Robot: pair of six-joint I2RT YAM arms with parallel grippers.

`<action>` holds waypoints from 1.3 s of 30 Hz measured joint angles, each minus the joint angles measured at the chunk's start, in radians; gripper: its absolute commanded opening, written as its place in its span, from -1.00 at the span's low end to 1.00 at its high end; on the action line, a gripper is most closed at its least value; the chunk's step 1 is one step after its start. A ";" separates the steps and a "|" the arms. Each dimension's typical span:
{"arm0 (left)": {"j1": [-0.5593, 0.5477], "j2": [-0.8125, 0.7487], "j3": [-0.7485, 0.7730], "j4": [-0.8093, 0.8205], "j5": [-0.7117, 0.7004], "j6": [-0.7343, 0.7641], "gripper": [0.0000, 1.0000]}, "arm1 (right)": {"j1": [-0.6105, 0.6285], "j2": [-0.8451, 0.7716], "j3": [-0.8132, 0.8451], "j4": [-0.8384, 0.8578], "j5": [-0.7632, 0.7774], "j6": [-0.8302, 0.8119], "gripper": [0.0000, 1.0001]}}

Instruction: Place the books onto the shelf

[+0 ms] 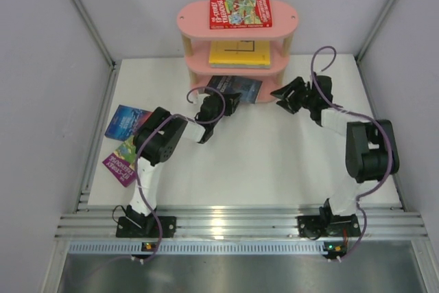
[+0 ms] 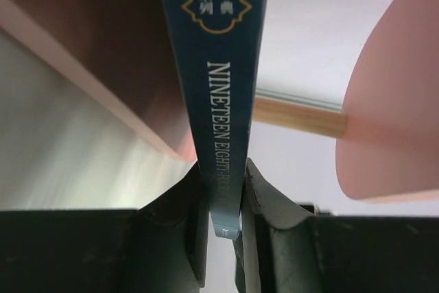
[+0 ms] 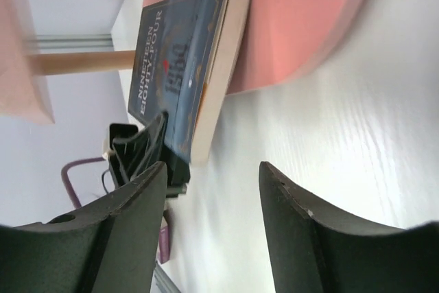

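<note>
The pink shelf (image 1: 195, 22) stands at the back centre. A red illustrated book (image 1: 240, 13) lies on its top board and a yellow book (image 1: 240, 53) on the middle board. A dark navy book (image 1: 236, 87) lies flat, its far end on the bottom board (image 3: 295, 25) and its near end sticking out over the table. My left gripper (image 1: 226, 103) is shut on that near edge; in the left wrist view the spine (image 2: 219, 66) sits pinched in my gripper (image 2: 226, 169). My right gripper (image 1: 285, 94) stands open and empty beside the book (image 3: 178, 66), fingertips (image 3: 159, 169) apart over bare table.
A blue book (image 1: 127, 120) and a purple book (image 1: 120, 159) lie on the table's left side, near the left arm. A wooden shelf post (image 2: 302, 116) stands just right of the held book. White walls close in the table on three sides.
</note>
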 measured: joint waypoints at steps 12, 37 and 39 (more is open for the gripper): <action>-0.016 0.036 0.097 -0.101 -0.081 -0.008 -0.23 | -0.044 -0.425 -0.100 -0.168 0.015 -0.096 0.16; -0.044 0.003 0.074 -0.273 -0.057 -0.058 0.77 | -0.041 -0.170 -0.100 -0.195 0.111 -0.071 0.29; -0.041 -0.016 0.045 -0.272 -0.048 -0.064 0.77 | -0.031 -0.145 -0.101 -0.180 0.128 -0.037 0.28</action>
